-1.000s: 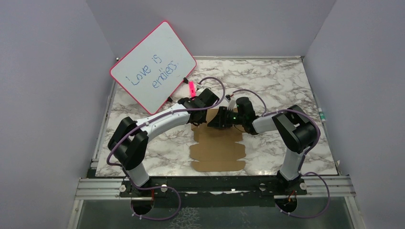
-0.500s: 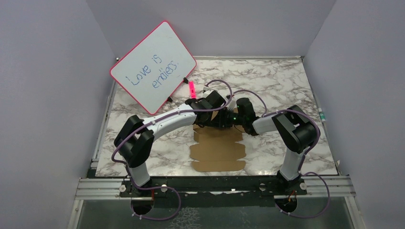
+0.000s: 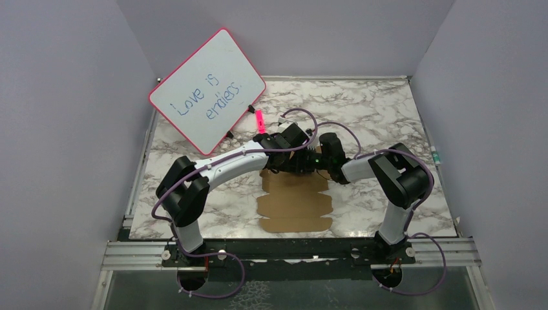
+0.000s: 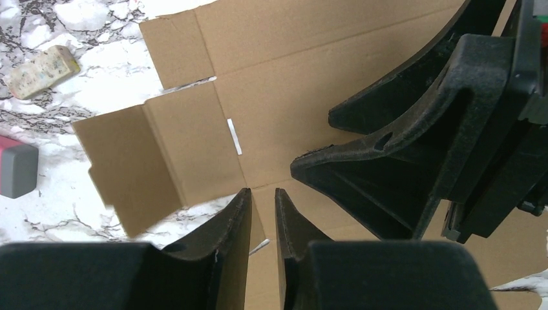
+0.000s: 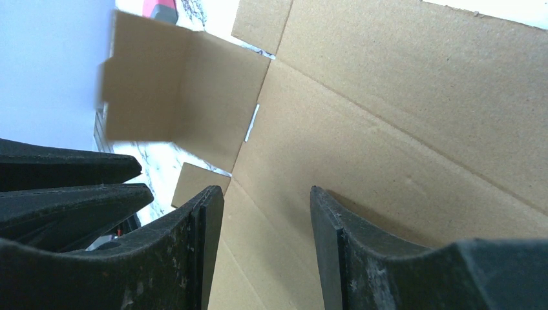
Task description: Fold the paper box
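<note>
Top external view: one paper box lies flat beneath two facing, downward-angled grippers. Left gripper barely parted, right gripper spread; both empty.

Whiteboard with a pink frame is propped up tilted at the back-left of the marble table, "Love is endless" scrawled on it in blue. Pink marker lies near its right corner. Left wrist cam also catches a small beige block on the marble, with a grey-and-red thing nearby.
</note>
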Robot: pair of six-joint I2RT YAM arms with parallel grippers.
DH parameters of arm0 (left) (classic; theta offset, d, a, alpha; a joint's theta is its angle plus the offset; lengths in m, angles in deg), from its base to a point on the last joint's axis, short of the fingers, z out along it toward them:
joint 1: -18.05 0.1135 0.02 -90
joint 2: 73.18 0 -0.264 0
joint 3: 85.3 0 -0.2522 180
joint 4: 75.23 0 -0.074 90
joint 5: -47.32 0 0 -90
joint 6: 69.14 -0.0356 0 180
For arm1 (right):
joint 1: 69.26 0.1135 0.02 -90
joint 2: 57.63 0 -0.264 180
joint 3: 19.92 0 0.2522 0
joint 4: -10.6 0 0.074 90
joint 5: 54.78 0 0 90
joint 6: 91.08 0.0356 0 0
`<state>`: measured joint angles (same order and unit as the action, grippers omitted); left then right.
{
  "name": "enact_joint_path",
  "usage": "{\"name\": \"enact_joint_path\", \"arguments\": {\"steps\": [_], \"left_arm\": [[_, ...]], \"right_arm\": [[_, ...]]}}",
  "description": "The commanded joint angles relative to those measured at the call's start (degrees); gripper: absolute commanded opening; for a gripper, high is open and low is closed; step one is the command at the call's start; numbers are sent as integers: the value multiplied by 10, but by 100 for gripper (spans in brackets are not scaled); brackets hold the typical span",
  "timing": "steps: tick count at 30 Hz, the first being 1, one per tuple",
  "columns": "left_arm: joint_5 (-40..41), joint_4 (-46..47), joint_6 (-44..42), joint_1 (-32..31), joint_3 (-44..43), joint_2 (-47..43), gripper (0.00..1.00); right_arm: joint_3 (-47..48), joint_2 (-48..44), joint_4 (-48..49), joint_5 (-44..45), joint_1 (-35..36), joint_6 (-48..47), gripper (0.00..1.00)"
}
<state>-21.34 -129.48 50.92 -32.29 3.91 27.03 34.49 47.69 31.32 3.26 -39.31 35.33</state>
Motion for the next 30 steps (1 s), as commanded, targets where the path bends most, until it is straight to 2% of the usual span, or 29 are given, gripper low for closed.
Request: {"name": "enact_joint_path", "arguments": {"steps": [1, 7, 11, 14, 21, 27, 30], "left_arm": [[14, -6, 8, -5, -10, 14, 21], [23, -5, 6, -7, -11, 2, 22], [38, 5, 3, -5, 1, -30, 30], [18, 33, 1, -2, 23, -51, 38], [-94, 148, 1, 36, 106, -93, 52], [-249, 257, 2, 97, 161, -98, 59], [-295, 297, -5, 115, 174, -87, 60]], "right_arm": [[-14, -7, -36, 29, 4, -15, 58], [-1, -29, -72, 34, 4, -36, 58], [13, -80, -128, 61, 3, -61, 60], [25, -119, -187, 99, 3, -79, 62], [48, -205, -330, 197, -25, -129, 68], [27, -264, -398, 197, -103, -131, 69], [3, -301, -404, 196, -142, -119, 69]]}}
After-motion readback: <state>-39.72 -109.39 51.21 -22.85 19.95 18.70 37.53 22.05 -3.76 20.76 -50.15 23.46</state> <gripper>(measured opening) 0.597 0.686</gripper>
